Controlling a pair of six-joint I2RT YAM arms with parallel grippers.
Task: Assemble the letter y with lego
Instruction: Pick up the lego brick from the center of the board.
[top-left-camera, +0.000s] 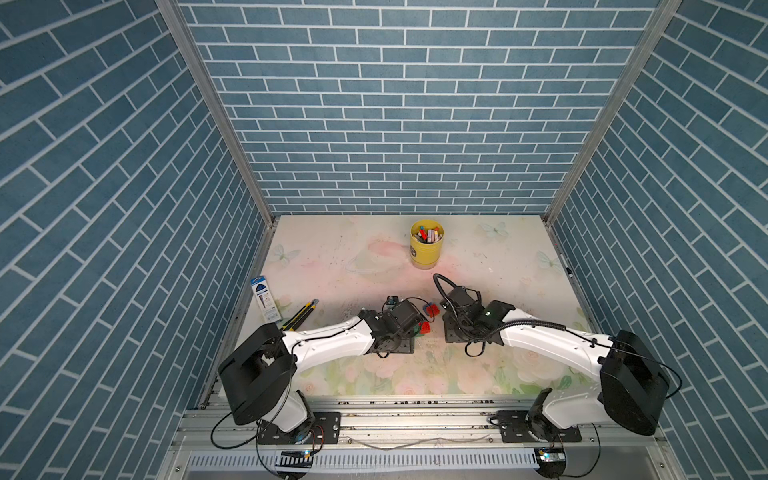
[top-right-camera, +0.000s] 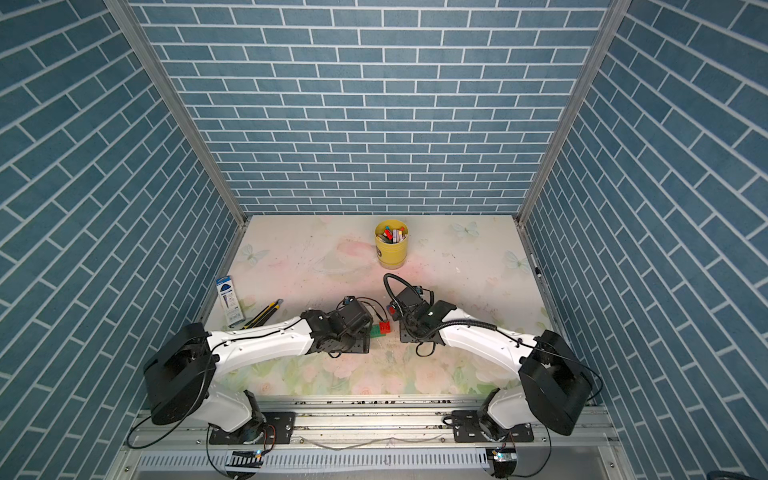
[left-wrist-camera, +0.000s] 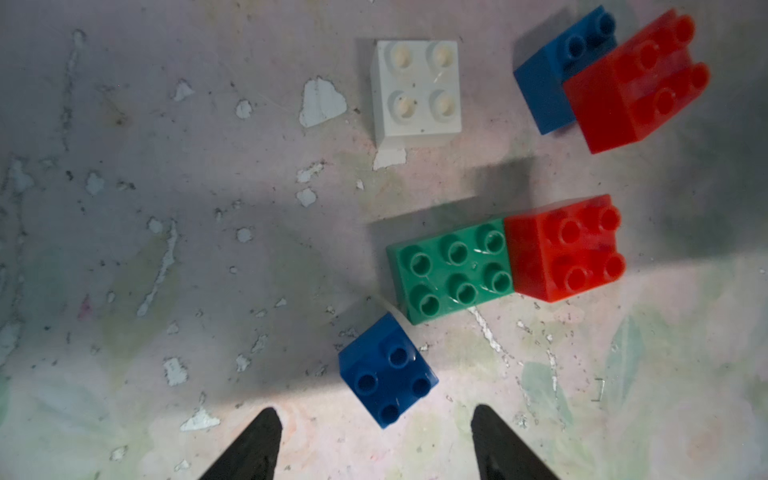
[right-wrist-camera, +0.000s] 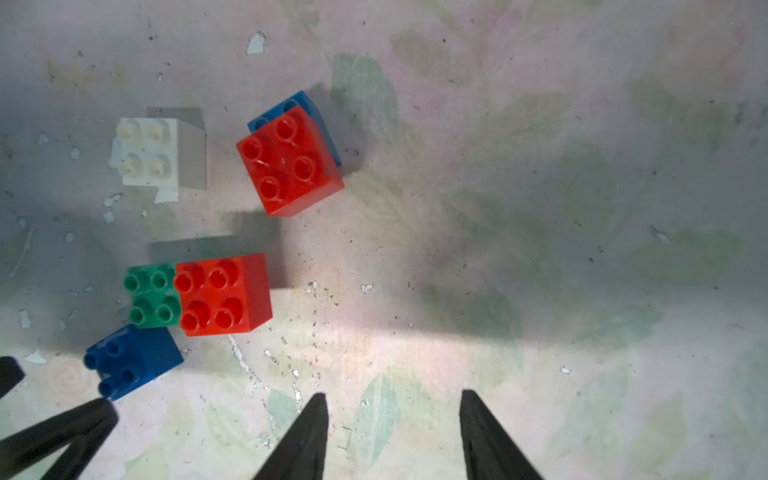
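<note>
The lego lies in a loose group between my two wrists. A green brick (left-wrist-camera: 451, 270) carries a red square (left-wrist-camera: 565, 247) on one end. Another red square (left-wrist-camera: 640, 83) sits askew on a blue one (left-wrist-camera: 544, 83). A white square (left-wrist-camera: 417, 89) stands alone. A loose blue square (left-wrist-camera: 388, 370) lies by the green brick, its near corner just inside my open left gripper (left-wrist-camera: 376, 411), apart from both fingers. My right gripper (right-wrist-camera: 394, 394) hangs open over bare table beside the group. No joined letter y is in view. In a top view only red (top-right-camera: 385, 327) and green show.
A yellow cup (top-left-camera: 426, 243) of coloured sticks stands at the back of the table. A blue card pack (top-left-camera: 264, 299) and a yellow-black knife (top-left-camera: 301, 316) lie at the left edge. Blue brick-patterned walls enclose three sides.
</note>
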